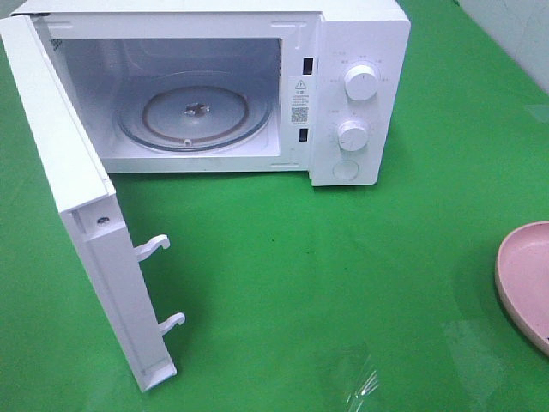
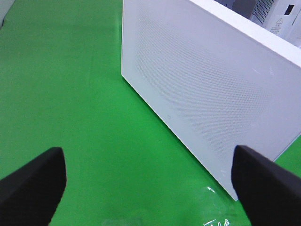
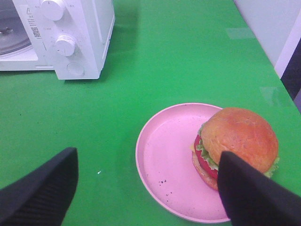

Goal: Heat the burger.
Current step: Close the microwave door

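Note:
The burger (image 3: 237, 136), with a golden-brown bun, lettuce and tomato, sits on one side of a round pink plate (image 3: 169, 150) in the right wrist view. My right gripper (image 3: 146, 188) hangs open above the plate, one finger (image 3: 249, 193) overlapping the burger's near edge in the picture. The white microwave (image 1: 360, 51) stands at the back with its door (image 1: 77, 223) swung wide open and its glass turntable (image 1: 196, 112) bare. My left gripper (image 2: 150, 188) is open, facing the door's outer face (image 2: 207, 89). Neither gripper shows in the exterior view, and the burger is out of that frame.
The plate's rim (image 1: 527, 275) shows at the right edge of the green table (image 1: 326, 283). The open door juts forward on the left, with two latch hooks (image 1: 154, 247) on its edge. Two knobs (image 1: 360, 84) sit on the microwave's right panel.

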`<state>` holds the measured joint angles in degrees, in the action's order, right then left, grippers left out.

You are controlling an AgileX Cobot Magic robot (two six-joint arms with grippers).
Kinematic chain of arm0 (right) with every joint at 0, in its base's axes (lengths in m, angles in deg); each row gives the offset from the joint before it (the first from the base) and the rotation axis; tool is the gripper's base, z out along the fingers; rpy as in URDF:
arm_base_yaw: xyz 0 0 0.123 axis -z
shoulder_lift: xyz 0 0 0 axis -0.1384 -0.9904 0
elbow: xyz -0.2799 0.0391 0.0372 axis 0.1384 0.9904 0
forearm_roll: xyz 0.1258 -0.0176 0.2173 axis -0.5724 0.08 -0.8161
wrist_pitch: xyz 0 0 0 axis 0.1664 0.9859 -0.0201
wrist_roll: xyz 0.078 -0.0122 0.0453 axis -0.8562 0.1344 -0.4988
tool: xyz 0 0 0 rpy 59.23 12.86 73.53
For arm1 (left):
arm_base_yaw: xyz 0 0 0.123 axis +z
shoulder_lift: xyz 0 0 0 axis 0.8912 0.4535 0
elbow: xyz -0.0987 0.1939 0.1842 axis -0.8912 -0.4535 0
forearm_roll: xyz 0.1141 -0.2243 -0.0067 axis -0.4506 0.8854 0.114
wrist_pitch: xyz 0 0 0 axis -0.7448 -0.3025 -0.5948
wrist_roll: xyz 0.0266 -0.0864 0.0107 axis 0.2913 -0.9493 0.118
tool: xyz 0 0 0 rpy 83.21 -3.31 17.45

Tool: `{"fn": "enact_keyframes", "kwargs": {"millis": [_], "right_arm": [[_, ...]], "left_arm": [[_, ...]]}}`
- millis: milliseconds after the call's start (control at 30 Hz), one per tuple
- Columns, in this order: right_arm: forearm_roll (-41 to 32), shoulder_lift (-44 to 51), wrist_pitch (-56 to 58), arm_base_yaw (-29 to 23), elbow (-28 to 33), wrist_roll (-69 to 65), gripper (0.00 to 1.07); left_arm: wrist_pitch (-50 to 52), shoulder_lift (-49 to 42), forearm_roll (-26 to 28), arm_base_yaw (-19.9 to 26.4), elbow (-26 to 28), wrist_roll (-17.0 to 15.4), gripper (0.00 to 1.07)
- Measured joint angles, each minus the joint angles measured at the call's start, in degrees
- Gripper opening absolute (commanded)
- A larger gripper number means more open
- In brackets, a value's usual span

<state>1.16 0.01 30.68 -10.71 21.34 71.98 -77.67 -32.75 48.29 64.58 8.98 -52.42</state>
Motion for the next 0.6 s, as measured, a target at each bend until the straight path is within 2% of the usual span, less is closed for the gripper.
{"fn": "enact_keyframes", "kwargs": {"millis": [600], "right_arm": [[0.0, 0.0, 0.0, 0.0, 0.0, 0.0, 0.76]], "left_arm": [[0.0, 0.0, 0.0, 0.0, 0.0, 0.0, 0.87]]}}
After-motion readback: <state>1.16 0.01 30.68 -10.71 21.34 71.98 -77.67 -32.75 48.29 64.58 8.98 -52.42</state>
